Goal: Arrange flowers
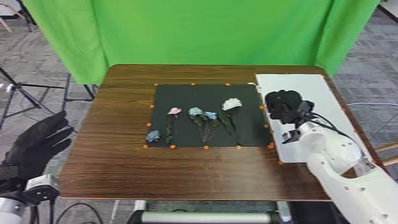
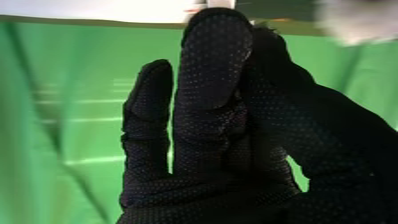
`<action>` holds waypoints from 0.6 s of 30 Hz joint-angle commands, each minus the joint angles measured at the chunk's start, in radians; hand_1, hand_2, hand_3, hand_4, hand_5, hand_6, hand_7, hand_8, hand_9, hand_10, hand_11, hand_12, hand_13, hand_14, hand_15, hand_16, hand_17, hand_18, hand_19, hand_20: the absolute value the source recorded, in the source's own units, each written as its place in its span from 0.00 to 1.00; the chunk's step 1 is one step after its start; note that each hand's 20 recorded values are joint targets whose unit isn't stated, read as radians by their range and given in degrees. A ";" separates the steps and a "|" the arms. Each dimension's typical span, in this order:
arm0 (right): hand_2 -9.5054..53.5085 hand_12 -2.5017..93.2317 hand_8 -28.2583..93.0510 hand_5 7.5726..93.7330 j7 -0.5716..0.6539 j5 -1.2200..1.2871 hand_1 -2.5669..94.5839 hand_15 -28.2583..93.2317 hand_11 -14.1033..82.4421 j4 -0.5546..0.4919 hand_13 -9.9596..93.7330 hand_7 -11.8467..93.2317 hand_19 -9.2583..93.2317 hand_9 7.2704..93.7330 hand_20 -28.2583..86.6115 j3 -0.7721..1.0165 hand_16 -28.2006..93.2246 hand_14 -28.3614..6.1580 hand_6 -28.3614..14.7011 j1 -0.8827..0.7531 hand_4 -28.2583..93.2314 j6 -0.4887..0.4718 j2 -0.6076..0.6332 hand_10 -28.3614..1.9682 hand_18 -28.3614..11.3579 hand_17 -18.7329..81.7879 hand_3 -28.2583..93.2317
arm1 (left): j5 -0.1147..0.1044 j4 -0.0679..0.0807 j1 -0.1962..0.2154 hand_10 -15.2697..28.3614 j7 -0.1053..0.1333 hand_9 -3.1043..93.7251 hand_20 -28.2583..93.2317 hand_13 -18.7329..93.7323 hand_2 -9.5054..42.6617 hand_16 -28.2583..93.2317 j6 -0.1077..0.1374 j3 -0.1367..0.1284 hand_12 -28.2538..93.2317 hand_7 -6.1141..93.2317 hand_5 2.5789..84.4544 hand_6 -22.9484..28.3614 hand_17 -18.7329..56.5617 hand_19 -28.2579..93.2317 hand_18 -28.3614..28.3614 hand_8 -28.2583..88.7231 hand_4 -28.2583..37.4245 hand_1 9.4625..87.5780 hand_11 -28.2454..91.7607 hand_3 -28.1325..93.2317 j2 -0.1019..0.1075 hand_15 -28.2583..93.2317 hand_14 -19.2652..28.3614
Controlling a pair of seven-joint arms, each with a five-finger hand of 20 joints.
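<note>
Head view shows flowers (image 1: 232, 104) spread on the dark mat (image 1: 185, 95), likely for easy picking, right hand (image 1: 286, 102) curled closed alongside.

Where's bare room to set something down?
On the table: left of the black mat, and between the mat and the near edge. On the mat: the band beyond the flowers. Crowded: mid-mat, where stems bunch, and the white sheet, with the right hand and arm over it.

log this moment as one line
arrange flowers | right hand over white sheet | pink flower, white flower, blue flowers on black mat | left hand open, left of table
</note>
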 commanded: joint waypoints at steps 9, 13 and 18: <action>0.00 0.55 0.28 0.58 -0.009 -0.091 0.56 0.54 0.53 0.042 0.90 0.73 0.81 0.72 0.59 -0.117 0.58 0.90 0.72 -0.011 0.02 0.100 -0.090 0.72 0.35 0.50 0.95 | 0.003 0.001 -0.003 0.58 -0.014 0.25 0.31 0.32 0.17 0.27 -0.005 0.004 0.37 0.30 0.29 0.49 0.11 0.55 0.82 0.14 0.00 0.19 0.39 0.82 -0.004 0.43 0.66; 0.00 0.55 0.27 0.56 -0.020 -0.076 0.53 0.55 0.52 0.026 0.88 0.73 0.80 0.71 0.59 -0.098 0.58 0.90 0.72 -0.031 0.01 0.085 -0.087 0.73 0.35 0.49 0.95 | 0.002 -0.001 0.000 0.58 -0.014 0.25 0.31 0.32 0.16 0.27 -0.004 0.002 0.37 0.30 0.29 0.49 0.11 0.56 0.82 0.14 0.00 0.19 0.39 0.82 -0.006 0.43 0.66; 0.00 0.55 0.26 0.53 -0.037 -0.095 0.47 0.57 0.51 0.003 0.84 0.71 0.79 0.70 0.61 -0.077 0.56 0.87 0.70 -0.048 0.00 0.050 -0.082 0.73 0.33 0.46 0.94 | 0.002 -0.001 0.000 0.58 -0.014 0.25 0.31 0.32 0.17 0.27 -0.006 0.000 0.37 0.30 0.29 0.49 0.11 0.56 0.82 0.14 0.00 0.19 0.39 0.82 -0.005 0.43 0.66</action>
